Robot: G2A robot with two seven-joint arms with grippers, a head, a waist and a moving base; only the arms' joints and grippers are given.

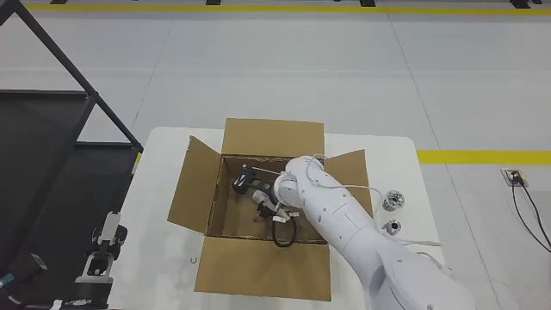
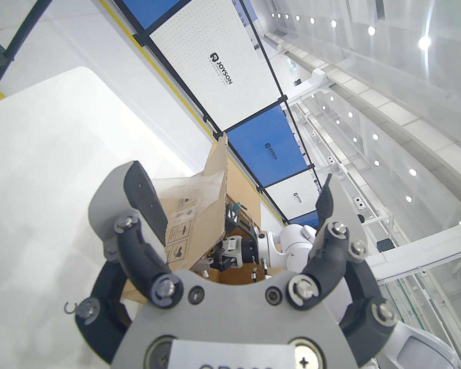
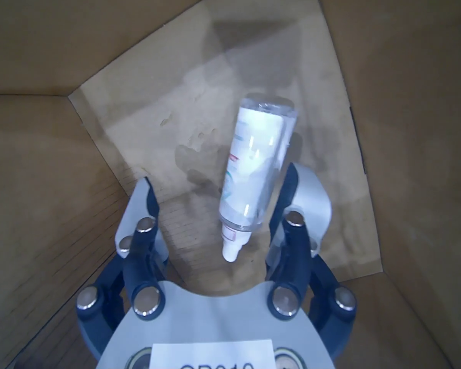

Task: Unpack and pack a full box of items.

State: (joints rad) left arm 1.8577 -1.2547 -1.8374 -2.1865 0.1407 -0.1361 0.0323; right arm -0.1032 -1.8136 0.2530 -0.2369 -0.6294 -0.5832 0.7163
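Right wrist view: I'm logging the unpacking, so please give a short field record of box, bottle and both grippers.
box: cardboard, flaps open, on white table
bottle: clear, white label, lying on box floor
right gripper: open, inside box, bottle between its fingers, not clamped
left gripper: open, empty, outside box
other: two small metal parts on table beside box

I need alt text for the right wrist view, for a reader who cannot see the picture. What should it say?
A clear bottle with a white label and white nozzle lies inside a cardboard box, between the open fingers of the right tool. Its nozzle points toward the tool.
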